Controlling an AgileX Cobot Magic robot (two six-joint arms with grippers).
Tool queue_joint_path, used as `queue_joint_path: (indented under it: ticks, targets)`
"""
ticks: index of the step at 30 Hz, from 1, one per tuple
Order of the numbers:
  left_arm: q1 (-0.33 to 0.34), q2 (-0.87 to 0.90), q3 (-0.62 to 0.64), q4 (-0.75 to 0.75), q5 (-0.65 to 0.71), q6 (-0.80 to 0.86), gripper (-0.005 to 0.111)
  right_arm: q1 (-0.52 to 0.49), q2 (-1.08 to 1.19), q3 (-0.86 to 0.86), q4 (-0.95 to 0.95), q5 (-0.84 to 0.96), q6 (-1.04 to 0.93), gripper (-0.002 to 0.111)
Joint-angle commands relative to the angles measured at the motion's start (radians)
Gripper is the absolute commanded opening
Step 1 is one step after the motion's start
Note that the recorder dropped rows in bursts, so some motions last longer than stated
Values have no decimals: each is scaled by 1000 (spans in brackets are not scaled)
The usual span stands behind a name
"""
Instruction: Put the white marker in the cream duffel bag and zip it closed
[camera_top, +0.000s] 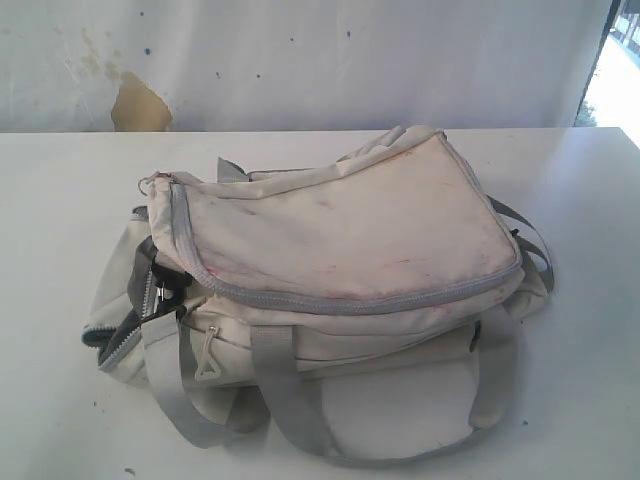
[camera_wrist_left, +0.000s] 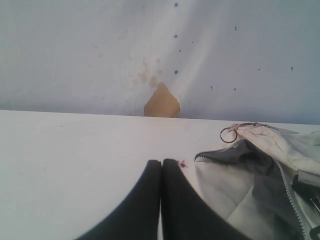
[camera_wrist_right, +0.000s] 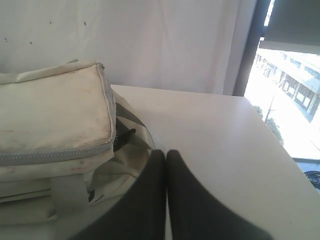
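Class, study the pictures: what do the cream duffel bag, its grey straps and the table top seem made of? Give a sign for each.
Cream duffel bag: soft matt fabric, grubby; it sags, creases and holds smudges. Grey straps: flat webbing, probably synthetic; limp, even bands. Table top: hard, smooth white surface, perhaps laminate; no grain shows.

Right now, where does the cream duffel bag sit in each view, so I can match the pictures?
Exterior view: the cream duffel bag fills the middle of the picture.
Left wrist view: only its unzipped end shows, just beside the shut left gripper.
Right wrist view: its top flap and one end show, close beside the shut right gripper.
Shared landmark: the white table under the bag, seen in all three.
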Motion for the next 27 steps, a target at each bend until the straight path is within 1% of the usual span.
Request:
queue_joint_path:
  ticks: [1, 4, 27]
  targets:
    - [-1, -3, 5, 8, -3, -4, 0, 3, -4, 7, 0, 1, 6, 0]
    - [-1, -3, 5, 8, -22, -4, 0, 3, -4, 7, 0, 1, 6, 0]
    - [-1, -3, 5, 8, -24, -4, 0, 3, -4, 7, 0, 3, 6, 0]
